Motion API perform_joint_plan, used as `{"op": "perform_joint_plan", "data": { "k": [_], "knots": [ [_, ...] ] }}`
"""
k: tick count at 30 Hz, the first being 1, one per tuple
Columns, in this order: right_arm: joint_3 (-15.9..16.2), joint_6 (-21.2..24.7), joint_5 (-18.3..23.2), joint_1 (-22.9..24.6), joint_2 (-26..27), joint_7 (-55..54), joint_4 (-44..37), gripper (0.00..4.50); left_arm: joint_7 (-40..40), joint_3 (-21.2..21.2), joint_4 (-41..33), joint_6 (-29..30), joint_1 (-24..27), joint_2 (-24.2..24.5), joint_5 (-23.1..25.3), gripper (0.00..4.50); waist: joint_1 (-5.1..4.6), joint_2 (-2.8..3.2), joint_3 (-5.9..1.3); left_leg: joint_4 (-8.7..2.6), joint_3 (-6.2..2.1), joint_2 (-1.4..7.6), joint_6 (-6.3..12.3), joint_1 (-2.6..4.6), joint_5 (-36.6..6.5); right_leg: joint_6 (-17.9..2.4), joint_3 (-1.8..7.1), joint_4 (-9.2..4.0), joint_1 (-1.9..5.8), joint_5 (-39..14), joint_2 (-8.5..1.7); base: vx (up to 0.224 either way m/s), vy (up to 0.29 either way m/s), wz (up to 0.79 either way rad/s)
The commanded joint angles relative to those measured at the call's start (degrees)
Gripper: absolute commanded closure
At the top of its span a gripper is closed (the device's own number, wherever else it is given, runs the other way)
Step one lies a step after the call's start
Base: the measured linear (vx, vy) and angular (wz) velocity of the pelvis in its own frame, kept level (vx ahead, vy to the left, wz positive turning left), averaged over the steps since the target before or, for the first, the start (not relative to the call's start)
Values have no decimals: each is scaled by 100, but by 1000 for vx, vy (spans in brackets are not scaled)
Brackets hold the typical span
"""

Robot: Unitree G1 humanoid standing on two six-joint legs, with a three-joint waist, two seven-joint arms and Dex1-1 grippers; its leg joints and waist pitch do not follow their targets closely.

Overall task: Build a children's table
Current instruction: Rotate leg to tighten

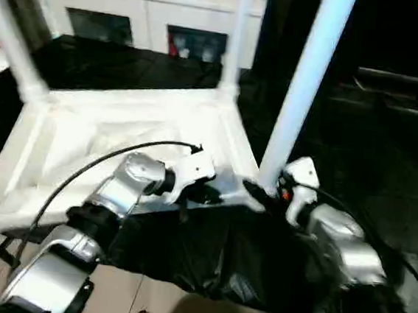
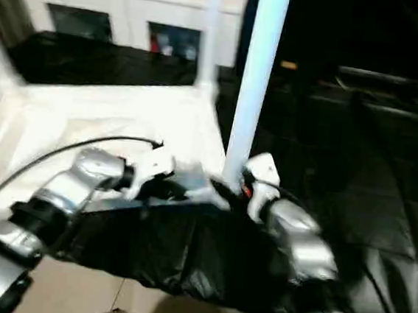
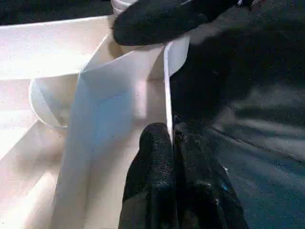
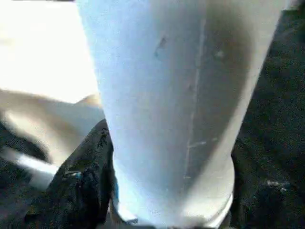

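A white table top [image 1: 123, 130] is seen lying upside down on a black-covered surface [image 1: 386, 166], with three legs standing in its corner sockets. The near rim is pinched between the clenched black fingers [image 3: 157, 181] of the left gripper [image 1: 204, 193], while the base of the nearest leg [image 1: 305, 77] is grasped by the right gripper [image 1: 264, 195]. A white cabinet [image 1: 134, 9] is visible behind

Our right hand [image 1: 262, 193] grips the near leg [image 1: 305, 84] at its socket; our left hand [image 1: 207, 194] pinches the upturned tabletop [image 1: 123, 130] rim.
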Motion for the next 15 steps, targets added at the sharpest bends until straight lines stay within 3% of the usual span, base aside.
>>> {"op": "perform_joint_plan", "data": {
  "k": [1,4,5,9,14,15],
  "knots": [
    [146,79,-158,-79,265,-412,381,177,220,-35,-119,-85,-245,-291,-18,450,0,-11,-425,-448,-116,179,-156,128,-2231,-864,227,-533,209,-2741,-394,0,0,0],
    [37,-168,-126,-253,541,-657,627,177,402,-73,-78,-78,-257,-419,45,450,11,-5,-431,-456,-111,191,-134,134,-2294,-897,238,-524,212,-2576,-396,0,0,0],
    [38,-224,-122,-282,569,-652,658,122,397,-81,-87,-81,-250,-432,43,450,9,-3,-434,-463,-111,196,-123,127,-2265,-921,246,-506,219,-2450,-388,0,0,0],
    [82,-258,-58,-276,541,-351,597,88,230,-97,-103,-173,-191,-401,-4,450,18,-11,-442,-460,-87,194,-56,113,-2155,-1043,265,-468,245,-2114,-380,0,0,0],
    [189,-290,-84,-214,300,118,348,72,-181,-56,-305,-193,-90,-323,-223,450,38,-6,-458,-451,-77,202,8,99,-1971,-1132,273,-429,276,-1841,-377,0,0,0],
    [369,-351,-24,-73,-19,836,45,72,-603,-93,-478,-272,16,-153,-336,450,45,-5,-460,-449,-71,208,32,104,-1943,-1151,276,-423,274,-1768,-370,0,0,0]
  ]
}}
